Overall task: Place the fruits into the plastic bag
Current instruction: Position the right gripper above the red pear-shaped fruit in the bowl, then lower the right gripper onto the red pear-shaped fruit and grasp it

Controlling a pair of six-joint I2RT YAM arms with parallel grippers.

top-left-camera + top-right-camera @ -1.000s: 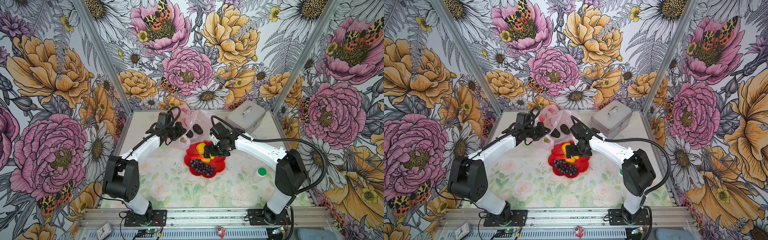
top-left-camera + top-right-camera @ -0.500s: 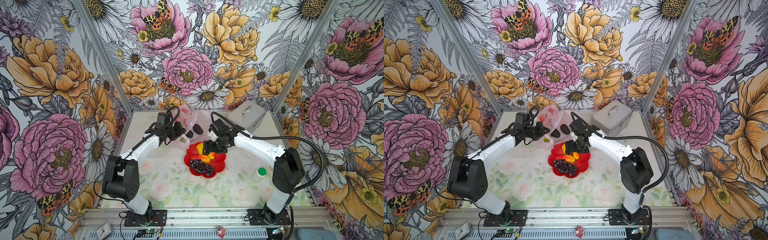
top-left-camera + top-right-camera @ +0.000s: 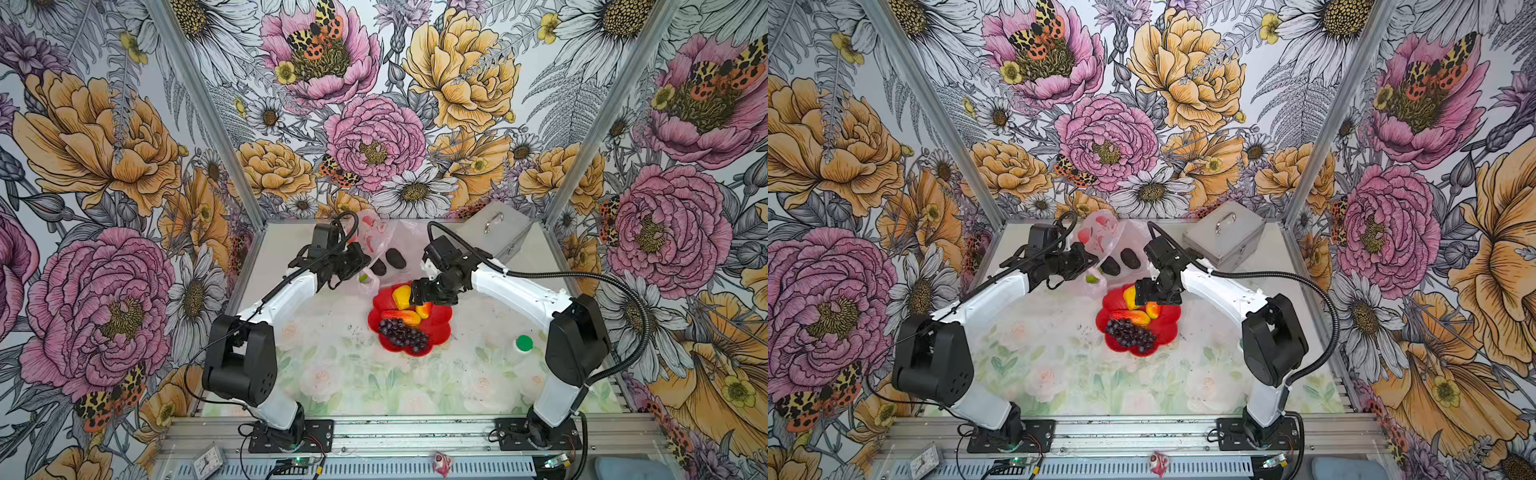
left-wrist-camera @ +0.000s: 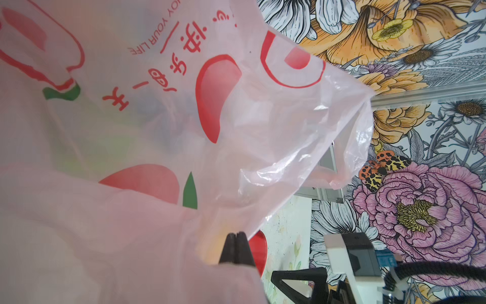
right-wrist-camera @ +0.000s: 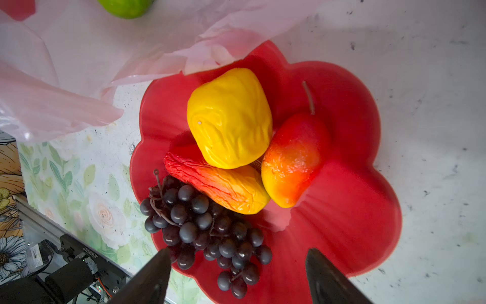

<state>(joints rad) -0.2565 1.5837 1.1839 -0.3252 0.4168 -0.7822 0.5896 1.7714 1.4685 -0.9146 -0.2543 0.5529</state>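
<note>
We see a red flower-shaped plate (image 3: pixel 437 329) mid-table on the floral mat (image 3: pixel 353 374). Back right, there's a silver case (image 3: pixel 498 235), handle on top. We spot a small green disc (image 3: pixel 524 343) right of the plate, well apart.

White links (image 3: pixel 291 296), black joints (image 3: pixel 241 365), cables (image 3: pixel 540 274)

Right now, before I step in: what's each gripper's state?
Left gripper: shut on the bag.
Right gripper: open, empty, over the plate.
</note>
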